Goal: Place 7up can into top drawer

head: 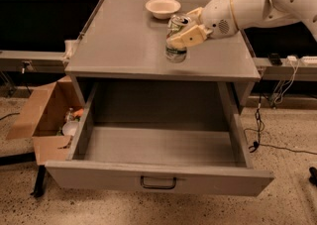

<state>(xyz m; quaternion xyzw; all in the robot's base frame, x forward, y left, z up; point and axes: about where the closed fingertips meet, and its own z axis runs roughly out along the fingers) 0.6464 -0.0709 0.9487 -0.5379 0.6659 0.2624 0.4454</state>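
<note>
Your gripper (pixel 182 35) reaches in from the right over the grey cabinet top (pixel 119 45), and its cream fingers (pixel 192 34) are closed around the upper half of the 7up can (pixel 175 53). It is a firm clasp with the can pinched between them, not an open claw. The can leans a little, its pull-tab top tipped toward the white arm (pixel 252 6), and its green-banded base sits low over the cabinet surface near the front edge; you cannot tell whether the base touches the surface. Just behind the can, toward the back of the cabinet, stands a shallow white bowl (pixel 163 7), apart from both can and gripper. Below, the top drawer (pixel 99 175) is pulled well out toward you, with its dark wire handle (pixel 158 183) centred on the front panel. To the left of the drawer, on the speckled floor, an open brown cardboard box (pixel 39 120) holds some small items that are too unclear to name.
</note>
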